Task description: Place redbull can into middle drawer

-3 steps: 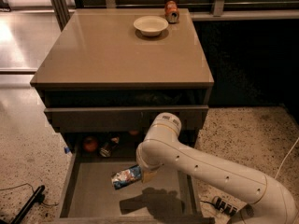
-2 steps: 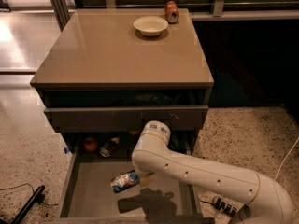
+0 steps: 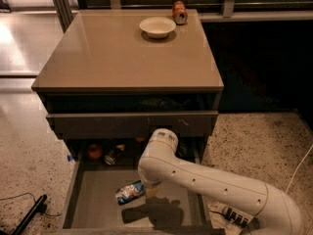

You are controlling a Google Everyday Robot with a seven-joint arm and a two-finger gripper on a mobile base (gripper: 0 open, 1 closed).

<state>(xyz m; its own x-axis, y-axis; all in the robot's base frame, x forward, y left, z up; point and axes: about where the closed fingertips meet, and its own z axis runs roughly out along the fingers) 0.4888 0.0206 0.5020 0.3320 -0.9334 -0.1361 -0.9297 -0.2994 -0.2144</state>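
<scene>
Since a second ago the arm (image 3: 210, 185) has swung lower and leftward, and the redbull can (image 3: 129, 192) has sunk slightly. Now the gripper (image 3: 145, 187) sits inside the open drawer (image 3: 73, 192), tucked under the wrist and clamping the redbull can's end. The redbull can lies sideways low over the mid-floor. A red object (image 3: 95, 151) and a dark bottle (image 3: 113, 154) sit at the back. The upper drawer front (image 3: 112, 124) overhangs them. A bowl (image 3: 157, 27) and an orange can (image 3: 179, 12) stand on the top (image 3: 122, 62).
</scene>
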